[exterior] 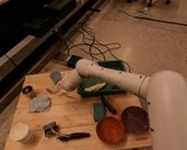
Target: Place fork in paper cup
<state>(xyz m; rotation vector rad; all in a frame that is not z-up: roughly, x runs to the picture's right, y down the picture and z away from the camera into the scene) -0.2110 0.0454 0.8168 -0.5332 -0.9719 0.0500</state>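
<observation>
**A:** While we are going over the table from its near edge, what is sitting closest?

**B:** The paper cup is standing upright at the near left corner, at about 8 o'clock from the middle of the wooden table. A small metal object, too blurred to name, is lying at the cup's 3 o'clock. A black-handled tool is lying flat at 6 o'clock on the table. An orange bowl and a purple bowl are sitting side by side at 4 o'clock.

**A:** And further in?

**B:** A green pad is lying at the orange bowl's 12 o'clock, with a dark stick-like tool running along its right side. A blue-grey cloth is lying crumpled at 9 o'clock.

**A:** Where is the gripper working?

**B:** The gripper is hovering at 11 o'clock from the table's middle, between the cloth and the green tray, well apart from the paper cup. Its jaws are pinching tight on the fork, which is showing pale on both sides of them and slanting from 10 o'clock to 4 o'clock. I cannot tell whether the fork is touching the wood.

**A:** What is lying beyond it?

**B:** A small dark tin is standing at the gripper's 9 o'clock and a small blue-grey cup at its 12 o'clock. The white arm is crossing over the tray, where a pale oblong thing is lying. Black cables are trailing over the floor past the table's far edge.
</observation>
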